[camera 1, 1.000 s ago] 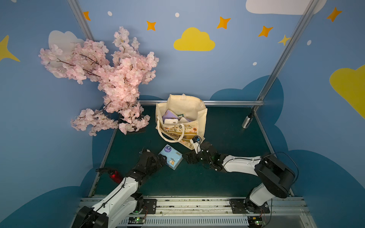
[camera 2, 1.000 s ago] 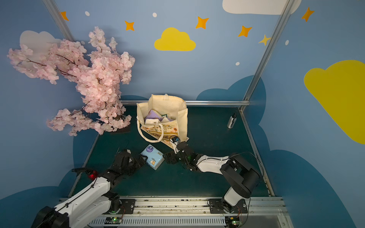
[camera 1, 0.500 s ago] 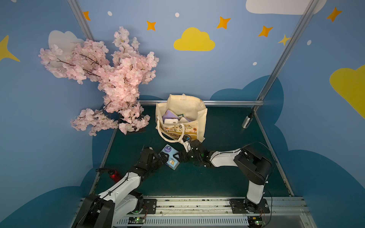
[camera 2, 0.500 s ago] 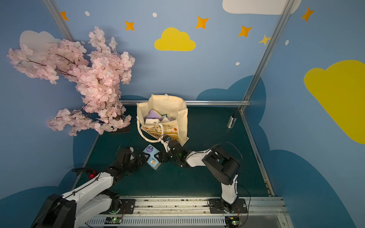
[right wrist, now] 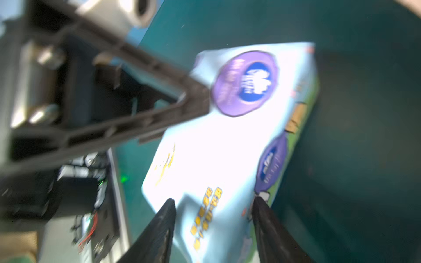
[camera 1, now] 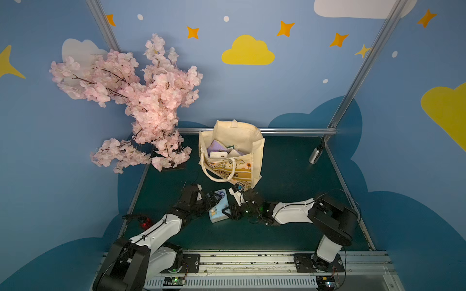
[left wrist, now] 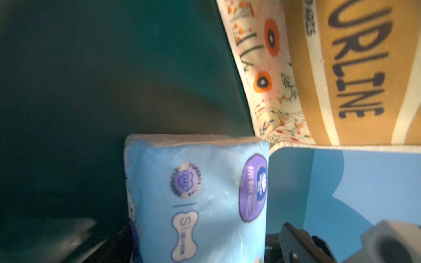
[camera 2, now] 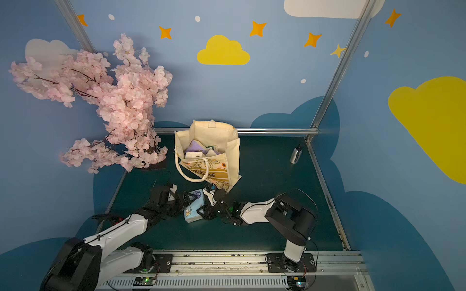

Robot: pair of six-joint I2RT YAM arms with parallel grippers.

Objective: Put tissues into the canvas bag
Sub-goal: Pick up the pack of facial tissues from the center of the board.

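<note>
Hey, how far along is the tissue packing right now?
Several packs already sit in the bag. One blue pack lies on the table before it, with the right gripper straddling it; a firm grip isn't clear. Still to do: lift it in.

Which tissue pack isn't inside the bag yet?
The light blue pack, lying on the green table in front of the canvas bag. The purple pack and white pack sit inside it.

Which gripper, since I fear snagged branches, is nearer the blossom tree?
Left. The left gripper is at the tissue pack, on the side toward the blossom tree; the right gripper is at its far side.
</note>
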